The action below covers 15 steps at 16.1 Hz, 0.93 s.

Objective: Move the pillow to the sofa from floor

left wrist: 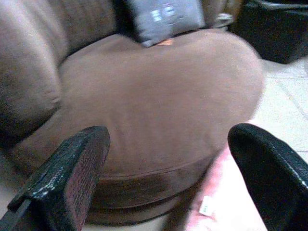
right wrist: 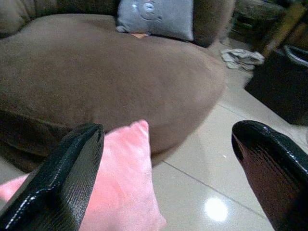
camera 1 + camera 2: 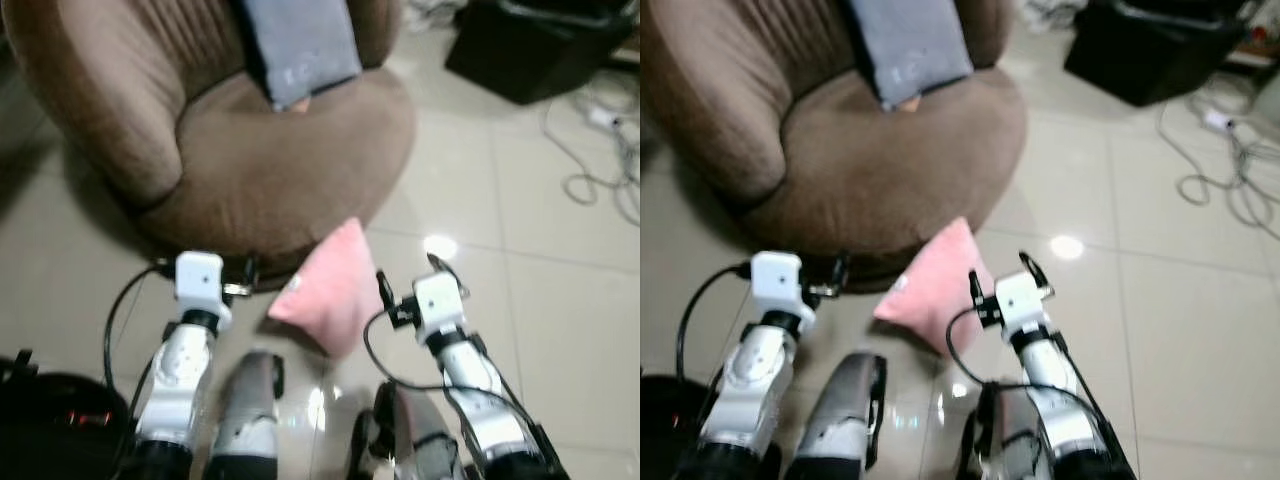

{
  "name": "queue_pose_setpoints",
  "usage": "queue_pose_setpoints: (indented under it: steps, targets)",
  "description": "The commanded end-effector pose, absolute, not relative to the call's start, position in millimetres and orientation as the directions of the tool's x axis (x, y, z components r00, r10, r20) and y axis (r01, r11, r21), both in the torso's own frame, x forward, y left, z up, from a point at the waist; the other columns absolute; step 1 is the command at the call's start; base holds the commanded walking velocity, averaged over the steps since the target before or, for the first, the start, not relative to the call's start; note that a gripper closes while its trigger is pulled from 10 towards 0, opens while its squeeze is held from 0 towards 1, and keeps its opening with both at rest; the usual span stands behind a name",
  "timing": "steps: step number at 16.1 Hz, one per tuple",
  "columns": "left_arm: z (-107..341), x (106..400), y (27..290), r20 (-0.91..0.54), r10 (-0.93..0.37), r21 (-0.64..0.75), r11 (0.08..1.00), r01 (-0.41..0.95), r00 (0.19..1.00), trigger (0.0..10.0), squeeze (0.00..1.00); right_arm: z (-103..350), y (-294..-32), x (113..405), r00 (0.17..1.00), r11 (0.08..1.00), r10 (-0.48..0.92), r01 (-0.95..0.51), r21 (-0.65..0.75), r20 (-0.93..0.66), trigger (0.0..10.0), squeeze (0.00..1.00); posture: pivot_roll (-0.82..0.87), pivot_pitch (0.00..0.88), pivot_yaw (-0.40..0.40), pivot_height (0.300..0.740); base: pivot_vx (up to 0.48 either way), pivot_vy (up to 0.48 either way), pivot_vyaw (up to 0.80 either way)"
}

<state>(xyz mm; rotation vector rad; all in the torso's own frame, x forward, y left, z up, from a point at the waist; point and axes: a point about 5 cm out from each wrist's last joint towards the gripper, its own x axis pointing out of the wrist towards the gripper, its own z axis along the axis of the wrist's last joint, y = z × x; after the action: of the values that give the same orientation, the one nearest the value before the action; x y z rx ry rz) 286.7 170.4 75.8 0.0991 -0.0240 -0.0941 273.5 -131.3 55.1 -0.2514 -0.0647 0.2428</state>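
Note:
A pink pillow [image 3: 330,285] stands on the tiled floor, leaning against the front of a round brown sofa [image 3: 270,170]. It is between my two arms, just ahead of them. My left gripper [image 1: 168,144] is open and faces the sofa's seat front, with the pink pillow [image 1: 226,202] low beside one finger. My right gripper [image 2: 166,139] is open too, and the pillow [image 2: 115,183] lies close below and beside one finger [image 2: 62,178]. Neither gripper touches it. A grey pillow [image 3: 300,45] leans on the sofa's backrest.
A black box [image 3: 530,45] stands at the far right with white cables [image 3: 600,150] strewn on the floor beside it. A black device with red lights [image 3: 50,420] sits at my near left. Bare tiles [image 3: 520,300] spread to the right of the pillow.

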Motion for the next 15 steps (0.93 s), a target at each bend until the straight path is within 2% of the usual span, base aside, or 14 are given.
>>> queue_pose_setpoints:
  steps: [1, 5, 15]
  targets:
    - [65.3, 282.2, 167.7, -0.031, -0.109, 0.101, 0.989, 0.111, 0.994, 10.0, 0.00, 46.3, -135.2, 268.5, 0.972, 0.940, 0.237, -0.233, -0.251, -0.015, 10.0, 0.00, 0.21, 0.272, -0.086, 0.643, 0.000, 0.000, 0.00]
    - [61.4, 281.6, 165.3, -0.058, -0.114, 0.092, 0.989, 0.119, 0.992, 10.0, 0.00, 44.7, -133.9, 268.5, 0.969, 0.939, 0.243, -0.244, -0.243, -0.035, 10.0, 0.00, 0.21, 0.272, -0.087, 0.638, 0.000, 0.000, 0.00]
    - [56.6, 282.1, 159.8, -0.104, -0.138, 0.070, 0.987, 0.146, 0.985, 10.0, 0.00, 46.8, -132.4, 268.1, 0.967, 0.939, 0.251, -0.252, -0.234, -0.037, 10.0, 0.00, 0.20, 0.288, -0.087, 0.528, 0.000, 0.000, 0.00]
